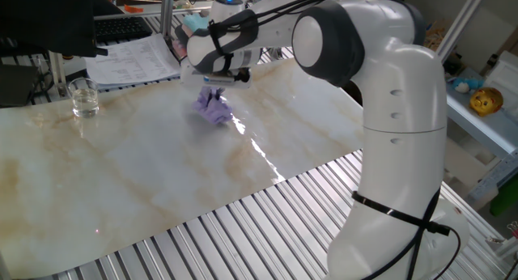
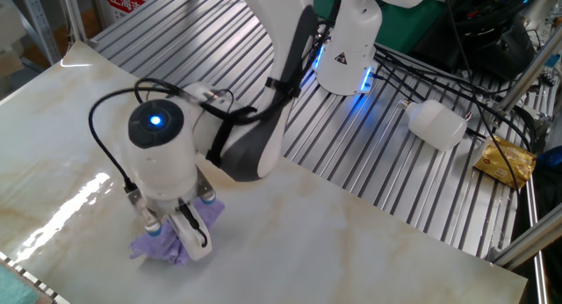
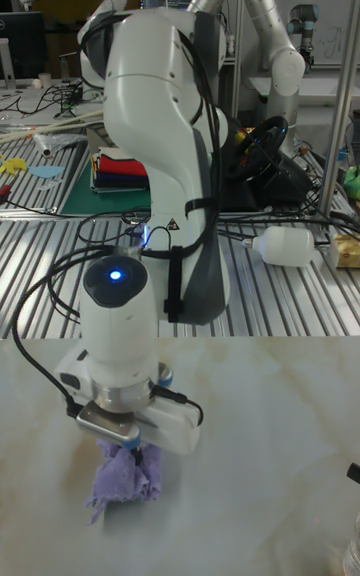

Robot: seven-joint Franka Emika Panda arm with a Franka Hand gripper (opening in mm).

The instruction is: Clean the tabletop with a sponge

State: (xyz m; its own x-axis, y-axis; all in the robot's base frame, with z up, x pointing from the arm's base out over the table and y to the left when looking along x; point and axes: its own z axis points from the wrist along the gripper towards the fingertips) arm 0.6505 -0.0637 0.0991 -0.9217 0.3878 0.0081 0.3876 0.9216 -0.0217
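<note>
Sponge (image 1: 212, 108) first: from my console I see it bunched into a crumpled lavender wad on the tabletop (image 1: 162, 163), toward the far edge of the marble-look sheet, near the stack of papers (image 1: 129, 60). The gripper (image 1: 215, 86) points straight down over it, and its fingers are pinched together on the upper folds of the cloth. In the other fixed view the gripper (image 2: 174, 236) shows its white housing above the purple wad (image 2: 176, 242), with fabric spilling out to both sides of the wrist. In the tall fixed view the sponge (image 3: 125, 482) hangs below the hand (image 3: 130, 449) and its lower edge seems to rest on the marble (image 3: 260, 456), though I cannot say for sure how firmly it presses against the surface.

A clear glass (image 1: 83, 97) stands upright on the tabletop, well apart from the sponge, toward the left edge of the sheet. A bright streak of glare runs across the marble just beside the wad. The ribbed metal slats (image 2: 386, 163) border the sheet on the arm's base side, and a large white light bulb (image 2: 436, 124) lies on its side there, among black cables. A crinkled gold wrapper (image 2: 506, 161) sits near the bulb.
</note>
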